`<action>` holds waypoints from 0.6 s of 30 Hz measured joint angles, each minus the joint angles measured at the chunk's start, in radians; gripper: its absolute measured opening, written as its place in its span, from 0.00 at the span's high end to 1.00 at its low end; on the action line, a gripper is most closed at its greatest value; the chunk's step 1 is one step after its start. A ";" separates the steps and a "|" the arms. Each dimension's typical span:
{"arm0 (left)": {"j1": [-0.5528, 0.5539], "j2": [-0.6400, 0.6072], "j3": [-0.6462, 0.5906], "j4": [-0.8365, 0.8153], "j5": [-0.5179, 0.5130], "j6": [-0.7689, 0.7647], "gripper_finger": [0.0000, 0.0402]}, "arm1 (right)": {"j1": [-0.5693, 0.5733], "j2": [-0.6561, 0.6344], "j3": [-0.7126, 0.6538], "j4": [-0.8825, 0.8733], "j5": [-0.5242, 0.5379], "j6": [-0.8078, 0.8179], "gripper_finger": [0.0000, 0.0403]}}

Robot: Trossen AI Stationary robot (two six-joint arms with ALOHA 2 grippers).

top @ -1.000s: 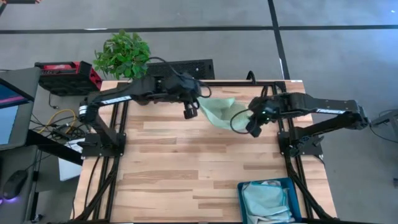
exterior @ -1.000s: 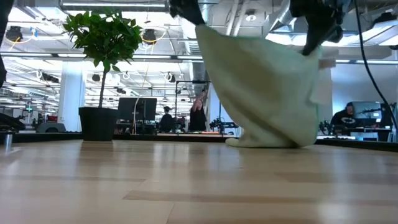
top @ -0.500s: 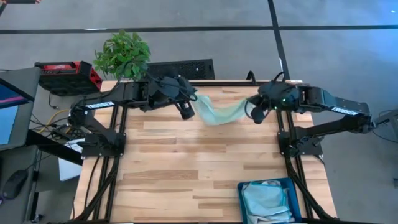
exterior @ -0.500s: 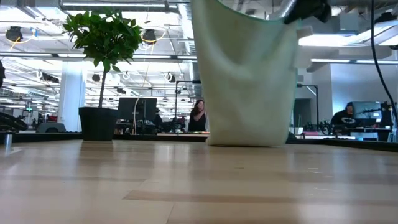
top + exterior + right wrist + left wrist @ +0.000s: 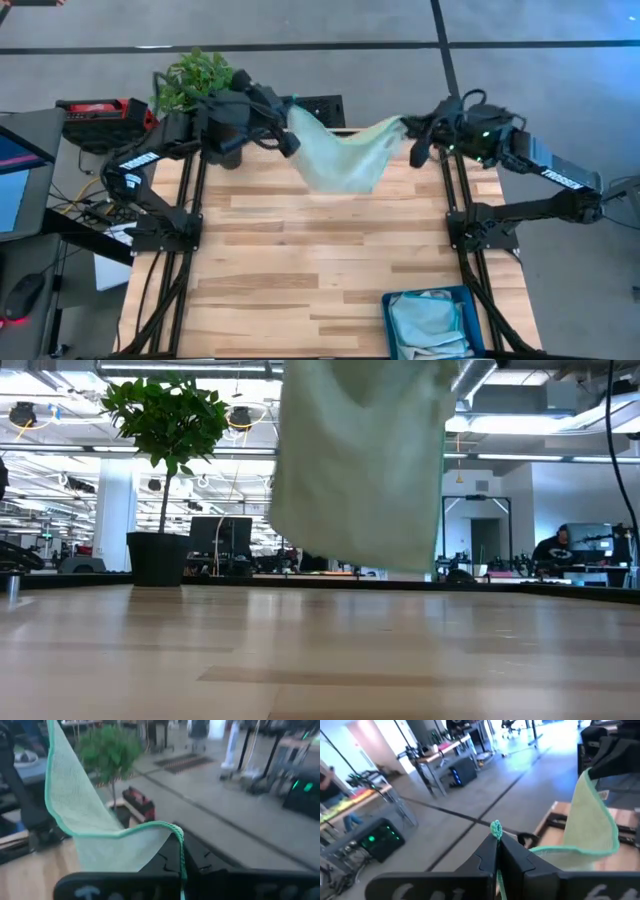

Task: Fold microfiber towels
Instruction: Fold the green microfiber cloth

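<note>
A light green microfiber towel [image 5: 340,160] hangs spread between my two grippers above the table's far edge. My left gripper [image 5: 288,125] is shut on its left upper corner and my right gripper [image 5: 408,130] on its right upper corner. In the low view the towel [image 5: 360,460] hangs with its lower edge clear of the wooden tabletop [image 5: 320,650]. Each wrist view shows its own shut fingers and the towel's teal-hemmed edge running away from them, in the left wrist view [image 5: 592,825] and in the right wrist view [image 5: 85,830]. My left gripper pinches a corner of the towel between its two fingers, the teal-hemmed tip [image 5: 495,828] poking out past the fingertips. The fingers lie nearly level. The towel hangs below and away from them, clear of the table. My right gripper pinches the opposite upper corner by its hemmed edge [image 5: 175,831] between its two fingers, which lie nearly level. The top edge sags in a slack curve toward the other gripper; the cloth hangs free below.
A teal bin [image 5: 390,300] at the table's near right corner holds a light blue cloth [image 5: 428,325]. A potted plant [image 5: 195,80] stands on the table near the far left corner, and a red box [image 5: 105,118] stands beyond that corner. Bare wood lies between the towel and the bin.
Both grippers have risen and gone toward the table's far edge, tipping from pointing down to nearly level and drawing somewhat apart. The towel's lower end, which lay on the table a second ago, has been lifted clear, and the cloth now hangs spread between them.
</note>
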 joint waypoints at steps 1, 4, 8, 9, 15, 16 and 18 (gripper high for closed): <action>0.004 0.000 0.021 -0.003 -0.002 0.011 1.00 | -0.009 0.004 0.020 0.001 0.000 -0.025 0.97; 0.021 0.000 0.063 -0.007 -0.002 0.055 1.00 | -0.035 0.022 0.092 0.006 0.001 -0.107 0.99; 0.055 0.001 0.089 -0.018 -0.003 0.104 1.00 | -0.088 0.052 0.180 0.001 0.002 -0.183 0.97; 0.062 0.001 0.090 -0.020 -0.002 0.109 1.00 | -0.100 0.059 0.194 -0.008 0.002 -0.186 0.97; 0.066 0.009 0.072 -0.214 0.097 0.016 1.00 | -0.133 0.089 0.210 -0.206 -0.142 -0.107 0.98; 0.060 0.017 0.065 -0.273 0.118 -0.018 1.00 | -0.130 0.095 0.209 -0.260 -0.155 -0.090 0.99; 0.047 0.035 0.040 -0.361 0.144 -0.077 1.00 | -0.114 0.108 0.209 -0.354 -0.157 -0.055 0.99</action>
